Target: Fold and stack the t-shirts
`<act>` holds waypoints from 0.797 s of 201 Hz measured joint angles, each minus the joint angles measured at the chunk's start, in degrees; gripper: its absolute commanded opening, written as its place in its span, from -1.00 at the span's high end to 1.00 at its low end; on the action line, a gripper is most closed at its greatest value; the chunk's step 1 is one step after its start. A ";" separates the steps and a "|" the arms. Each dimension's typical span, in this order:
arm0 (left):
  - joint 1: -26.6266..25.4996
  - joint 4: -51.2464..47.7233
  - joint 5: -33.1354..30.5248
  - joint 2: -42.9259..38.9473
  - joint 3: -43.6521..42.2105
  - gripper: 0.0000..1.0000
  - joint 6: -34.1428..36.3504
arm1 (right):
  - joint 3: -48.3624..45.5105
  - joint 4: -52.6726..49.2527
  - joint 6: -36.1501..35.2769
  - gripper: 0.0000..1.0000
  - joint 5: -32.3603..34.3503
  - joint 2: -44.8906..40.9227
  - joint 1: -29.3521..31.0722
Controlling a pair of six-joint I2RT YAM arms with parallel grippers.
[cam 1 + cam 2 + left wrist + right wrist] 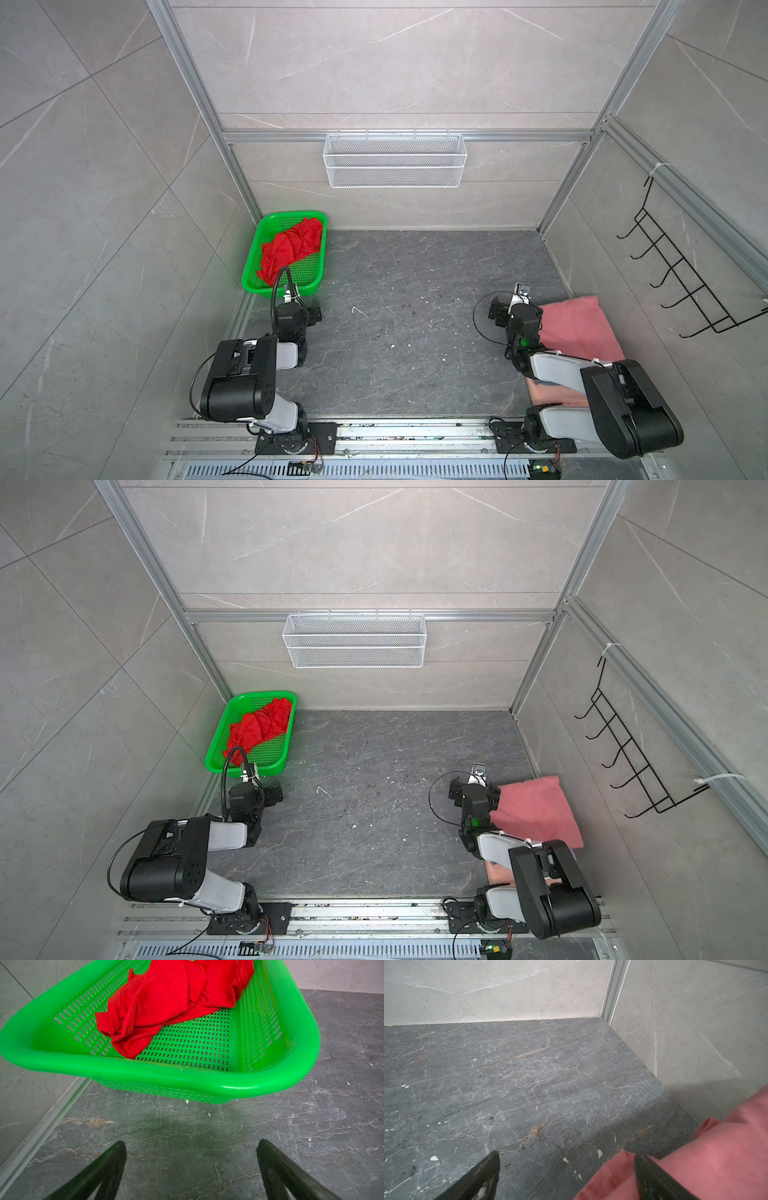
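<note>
A bright red t-shirt (291, 249) (257, 729) (166, 1001) lies crumpled in the green basket (250, 266) (145, 1072) at the back left. My left gripper (299, 309) (259, 789) (191, 1146) stands open just short of the basket's near rim, with only bare floor between its fingers. At the right wall a folded salmon-pink t-shirt (577, 328) (536, 812) (716, 1157) rests on a peach one (552, 392) (498, 872). My right gripper (513, 309) (473, 789) (566, 1154) is open at the pink shirt's left edge. One finger overlaps that edge in the right wrist view.
The dark marble table (407, 316) is closed in by pale walls at the back and both sides. A white wire basket (395, 160) hangs on the back wall. A black hook rack (681, 282) hangs on the right wall.
</note>
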 measured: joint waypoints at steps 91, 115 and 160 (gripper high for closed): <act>0.00 0.00 0.00 0.00 0.00 -0.99 0.00 | 2.43 6.58 -1.55 -1.00 -8.24 8.41 -0.94; 0.00 0.00 0.02 0.00 0.00 -0.99 0.00 | 2.43 6.60 -1.55 -1.00 -8.66 8.41 -0.96; 0.00 -0.02 0.04 0.00 0.00 -0.99 0.00 | 2.43 6.60 -1.53 -1.00 -9.66 8.41 -1.73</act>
